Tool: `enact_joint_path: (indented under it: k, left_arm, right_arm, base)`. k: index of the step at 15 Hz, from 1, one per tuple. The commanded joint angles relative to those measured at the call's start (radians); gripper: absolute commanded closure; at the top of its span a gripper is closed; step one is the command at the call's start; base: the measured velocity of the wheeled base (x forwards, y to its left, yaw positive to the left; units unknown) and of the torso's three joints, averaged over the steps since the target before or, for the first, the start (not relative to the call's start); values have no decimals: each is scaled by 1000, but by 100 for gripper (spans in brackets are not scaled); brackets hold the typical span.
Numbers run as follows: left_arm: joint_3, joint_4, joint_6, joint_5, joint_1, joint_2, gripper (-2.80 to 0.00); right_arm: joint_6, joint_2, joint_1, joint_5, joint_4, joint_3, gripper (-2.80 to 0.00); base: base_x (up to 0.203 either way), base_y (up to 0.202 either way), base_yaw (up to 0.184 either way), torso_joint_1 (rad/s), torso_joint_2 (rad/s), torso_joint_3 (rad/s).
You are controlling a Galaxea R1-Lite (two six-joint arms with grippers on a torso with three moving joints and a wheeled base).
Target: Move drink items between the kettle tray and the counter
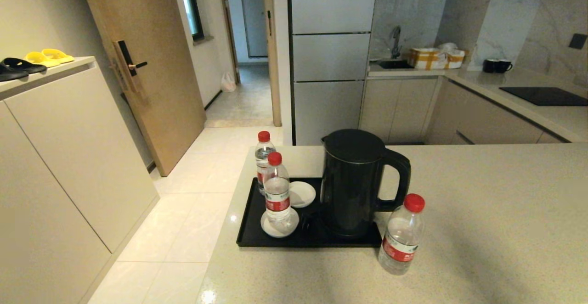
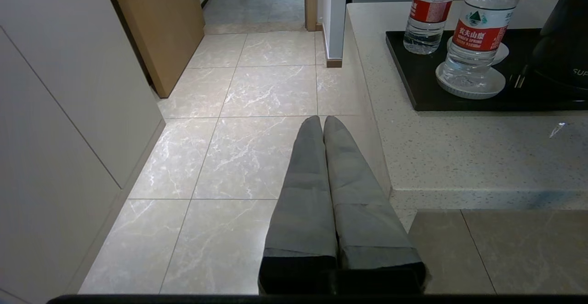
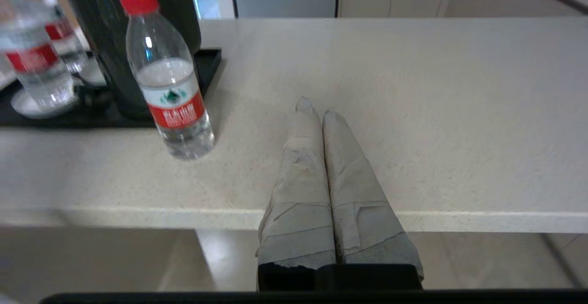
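Two red-capped water bottles stand at the left end of the black kettle tray [image 1: 248, 230]: the nearer bottle [image 1: 277, 189] on a white saucer [image 1: 271, 228], the farther bottle [image 1: 263, 157] behind it. A third bottle [image 1: 402, 237] stands on the beige counter [image 1: 482, 230] just right of the tray's front corner, also in the right wrist view [image 3: 170, 88]. The black kettle [image 1: 356, 180] fills the tray's right half. My left gripper [image 2: 321, 122] is shut and empty, over the floor left of the counter. My right gripper [image 3: 314, 109] is shut and empty above the counter's near edge, right of the third bottle.
A second white saucer [image 1: 301, 194] lies on the tray between the bottles and the kettle. A cream cabinet [image 1: 59, 148] with slippers on it stands across a tiled floor [image 1: 183, 230] at left. A black hob [image 1: 544, 96] sits on the far right worktop.
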Motion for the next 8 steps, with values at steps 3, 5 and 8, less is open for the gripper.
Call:
enact_joint_path:
  k: [3, 5, 8]
  left_arm:
    - [0, 0, 0, 1, 0, 1, 0]
    - [0, 0, 0, 1, 0, 1, 0]
    - [0, 1, 2, 0, 0, 1, 0]
  right_arm:
    - [6, 3, 1, 0, -1, 2, 0]
    - [6, 3, 1, 0, -1, 2, 0]
    - [5, 3, 1, 0, -1, 2, 0]
  base:
    - [0, 0, 0, 0, 0, 0]
    - [0, 0, 0, 0, 0, 0]
    - [0, 0, 0, 0, 0, 0]
